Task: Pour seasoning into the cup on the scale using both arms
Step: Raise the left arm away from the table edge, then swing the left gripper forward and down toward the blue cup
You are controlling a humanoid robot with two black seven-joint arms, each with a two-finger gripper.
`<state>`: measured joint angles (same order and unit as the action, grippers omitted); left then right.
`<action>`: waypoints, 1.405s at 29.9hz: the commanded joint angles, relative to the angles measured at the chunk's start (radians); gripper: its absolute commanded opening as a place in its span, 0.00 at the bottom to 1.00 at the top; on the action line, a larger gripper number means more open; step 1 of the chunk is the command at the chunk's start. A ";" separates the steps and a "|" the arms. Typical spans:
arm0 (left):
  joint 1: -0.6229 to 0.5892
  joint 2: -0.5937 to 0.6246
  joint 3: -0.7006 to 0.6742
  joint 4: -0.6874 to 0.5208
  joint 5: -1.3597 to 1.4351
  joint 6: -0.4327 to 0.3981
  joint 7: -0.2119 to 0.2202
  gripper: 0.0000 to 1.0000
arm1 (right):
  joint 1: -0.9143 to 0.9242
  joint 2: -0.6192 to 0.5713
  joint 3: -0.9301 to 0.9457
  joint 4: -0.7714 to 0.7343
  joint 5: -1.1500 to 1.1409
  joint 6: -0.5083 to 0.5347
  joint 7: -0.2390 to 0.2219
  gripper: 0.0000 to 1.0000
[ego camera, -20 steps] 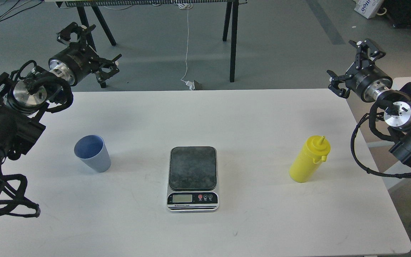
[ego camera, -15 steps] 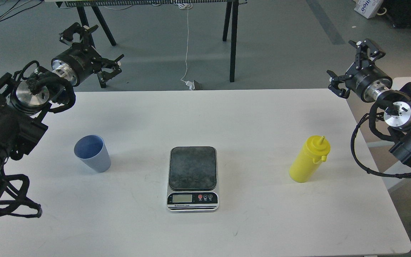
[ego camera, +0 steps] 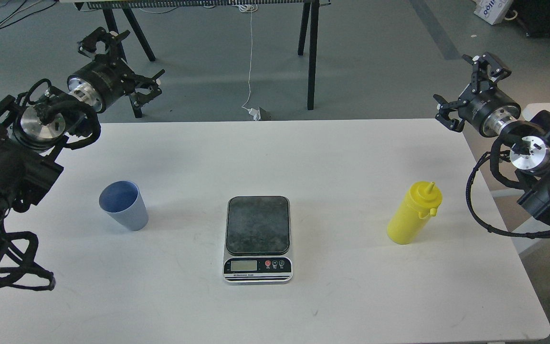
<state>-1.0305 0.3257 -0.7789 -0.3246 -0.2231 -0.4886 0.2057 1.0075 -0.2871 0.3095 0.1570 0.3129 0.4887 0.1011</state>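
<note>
The yellow seasoning bottle (ego camera: 414, 213) stands upright on the right of the white table (ego camera: 303, 157). The light blue cup (ego camera: 123, 205) stands upright and empty on the left. The scale (ego camera: 258, 238) sits between them with nothing on its dark plate. My left gripper (ego camera: 120, 67) is open and empty, raised beyond the table's far left corner, well behind the cup. My right gripper (ego camera: 468, 91) is open and empty, raised near the table's far right corner, well behind the bottle.
Black trestle legs (ego camera: 310, 52) and a hanging white cable (ego camera: 250, 57) stand on the floor behind the table. A second white surface (ego camera: 549, 112) lies at the far right behind my right arm.
</note>
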 commanded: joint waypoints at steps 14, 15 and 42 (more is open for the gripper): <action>0.004 -0.019 -0.043 -0.010 0.013 0.000 -0.259 1.00 | -0.003 0.005 0.011 -0.001 0.000 0.000 0.000 1.00; 0.006 -0.017 -0.030 -0.010 0.016 0.000 -0.262 1.00 | -0.003 0.005 0.013 0.001 0.002 0.000 0.002 1.00; 0.081 0.518 0.297 -0.711 1.083 0.000 -0.362 1.00 | -0.020 0.005 0.008 -0.002 0.000 0.000 0.022 1.00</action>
<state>-0.9758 0.8391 -0.4981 -0.9329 0.8163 -0.4889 -0.1594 0.9940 -0.2820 0.3188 0.1552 0.3131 0.4887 0.1227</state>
